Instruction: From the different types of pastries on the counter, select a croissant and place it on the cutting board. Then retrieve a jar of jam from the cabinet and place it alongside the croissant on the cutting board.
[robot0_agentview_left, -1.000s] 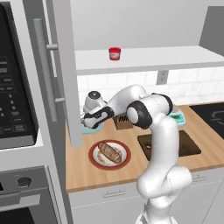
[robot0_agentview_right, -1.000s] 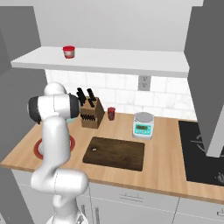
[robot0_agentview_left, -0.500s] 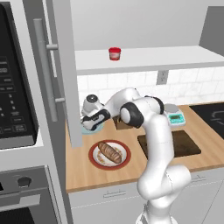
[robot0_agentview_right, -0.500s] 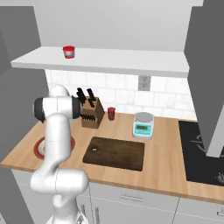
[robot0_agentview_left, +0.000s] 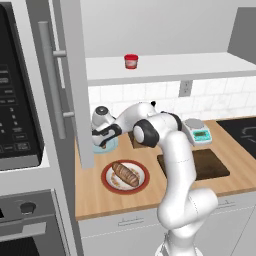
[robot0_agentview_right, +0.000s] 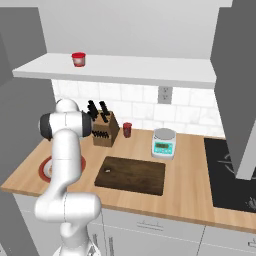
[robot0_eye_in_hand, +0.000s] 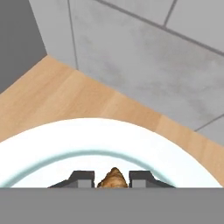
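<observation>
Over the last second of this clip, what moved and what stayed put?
The arm's elbow drew in toward the back-left corner, bringing the gripper down over the white plate; in the hand view its fingertips now flank the croissant. Whether it is gripped cannot be told. The loaf, cutting board and jar of jam on the shelf stayed as they were.

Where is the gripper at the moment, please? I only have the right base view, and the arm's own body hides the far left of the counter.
Observer: The gripper is low over a pale blue-rimmed plate by the cabinet door.
Operator: Is the croissant there?
Observer: Yes, in the hand view the croissant sits between the two fingertips.
Operator: And the other pastry?
Observer: A brown scored loaf lies on a red-rimmed plate, nearer the counter's front edge.
</observation>
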